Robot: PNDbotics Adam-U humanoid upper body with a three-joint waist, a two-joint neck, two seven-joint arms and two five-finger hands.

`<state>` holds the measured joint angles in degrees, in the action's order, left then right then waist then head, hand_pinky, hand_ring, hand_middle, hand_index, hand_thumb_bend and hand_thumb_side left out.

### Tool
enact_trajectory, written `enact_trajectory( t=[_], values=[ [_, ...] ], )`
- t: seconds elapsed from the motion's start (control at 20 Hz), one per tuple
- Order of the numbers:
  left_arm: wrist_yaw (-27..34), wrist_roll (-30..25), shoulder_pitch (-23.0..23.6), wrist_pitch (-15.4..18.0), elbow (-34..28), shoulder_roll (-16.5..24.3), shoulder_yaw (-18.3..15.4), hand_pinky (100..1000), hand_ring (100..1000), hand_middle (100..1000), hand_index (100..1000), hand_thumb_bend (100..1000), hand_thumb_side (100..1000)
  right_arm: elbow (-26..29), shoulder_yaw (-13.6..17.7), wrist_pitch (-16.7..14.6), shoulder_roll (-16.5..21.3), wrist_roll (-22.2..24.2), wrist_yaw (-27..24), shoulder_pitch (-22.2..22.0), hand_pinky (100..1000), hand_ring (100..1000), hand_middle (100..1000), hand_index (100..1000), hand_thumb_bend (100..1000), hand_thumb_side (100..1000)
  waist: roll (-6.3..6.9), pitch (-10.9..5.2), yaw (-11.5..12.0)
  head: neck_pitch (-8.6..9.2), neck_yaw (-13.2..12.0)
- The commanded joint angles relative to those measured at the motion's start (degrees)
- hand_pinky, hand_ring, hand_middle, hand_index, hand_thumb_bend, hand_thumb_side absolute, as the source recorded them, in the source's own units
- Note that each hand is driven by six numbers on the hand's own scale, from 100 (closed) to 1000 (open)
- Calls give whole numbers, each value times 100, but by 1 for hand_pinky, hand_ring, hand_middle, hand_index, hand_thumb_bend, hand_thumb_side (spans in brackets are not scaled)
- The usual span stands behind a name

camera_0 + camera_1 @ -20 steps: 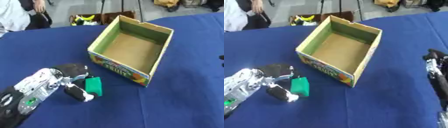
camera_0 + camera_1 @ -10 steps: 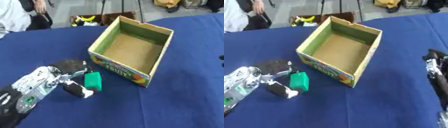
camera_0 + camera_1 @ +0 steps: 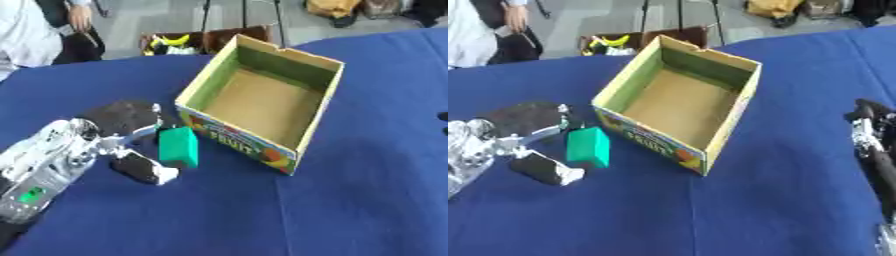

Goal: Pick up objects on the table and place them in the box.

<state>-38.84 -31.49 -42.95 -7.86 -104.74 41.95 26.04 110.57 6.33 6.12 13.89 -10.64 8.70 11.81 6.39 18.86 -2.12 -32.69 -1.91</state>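
A blue tablecloth (image 3: 367, 200) covers the table; beyond it, a dark crate (image 3: 188, 42) holds yellow items.

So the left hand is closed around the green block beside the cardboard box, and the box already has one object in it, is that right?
Not quite: the cardboard box is empty, as the left eye view shows down to its bare brown floor. The rest holds: the left hand has its fingers around the green block, which sits beside the box.
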Motion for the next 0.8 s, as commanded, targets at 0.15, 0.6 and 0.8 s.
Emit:
enact_trajectory(
  t=[0.15, 0.6, 0.8],
  values=[
    [210, 116, -235, -196, -766, 357, -579, 100, 290, 402, 679, 100, 594, 48, 10, -10, 117, 7, 9, 16, 828, 868, 649, 824, 100, 716, -5, -160, -33, -7, -33],
    [504, 244, -810, -121, -267, 158, -810, 100, 270, 388, 666, 100, 567, 43, -26, -31, 141, 34, -4, 42, 827, 867, 648, 824, 100, 716, 27, -177, -160, 2, -155],
    [549, 244, -1400, 278, 686, -304, -837, 100, 266, 386, 660, 100, 559, 38, -55, -39, 169, 53, -9, 60, 827, 867, 648, 824, 100, 714, 91, -146, -287, -8, -242]
  ],
)
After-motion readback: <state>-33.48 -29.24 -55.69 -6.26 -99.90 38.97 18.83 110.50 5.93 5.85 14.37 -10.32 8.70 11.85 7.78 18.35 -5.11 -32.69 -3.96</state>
